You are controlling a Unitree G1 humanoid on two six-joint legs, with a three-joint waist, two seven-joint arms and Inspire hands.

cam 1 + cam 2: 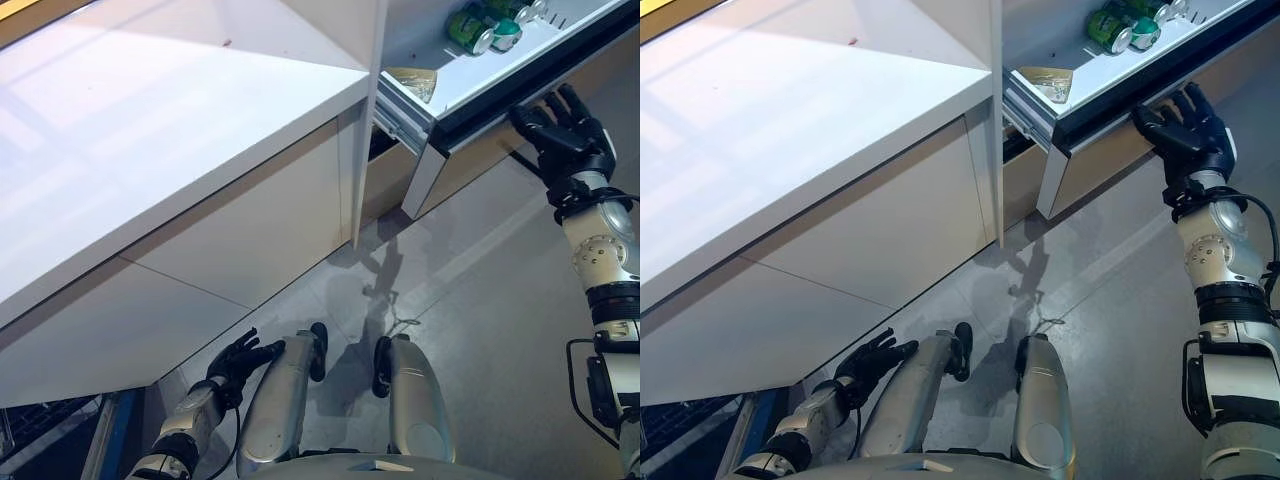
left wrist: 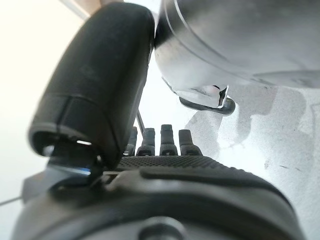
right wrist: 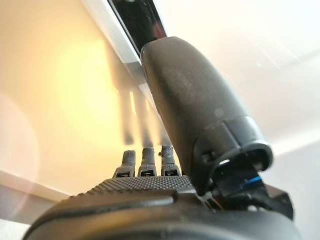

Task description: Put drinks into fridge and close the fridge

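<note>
The fridge drawer (image 1: 455, 95) stands pulled out at the upper right, to the right of the white counter. Green drink cans (image 1: 483, 27) lie inside it near its far end. My right hand (image 1: 560, 125) is open, its straight fingers flat against the drawer's front panel (image 1: 1110, 155) just below the dark top strip; the right wrist view shows the fingers (image 3: 145, 165) against that beige panel. My left hand (image 1: 240, 360) hangs low at the lower left beside my body, fingers relaxed and holding nothing.
A long white counter (image 1: 150, 130) fills the upper left, with beige cabinet fronts (image 1: 230, 240) beneath it. A yellowish packet (image 1: 412, 80) lies in the drawer's near corner. Grey floor (image 1: 480, 300) spreads below the drawer.
</note>
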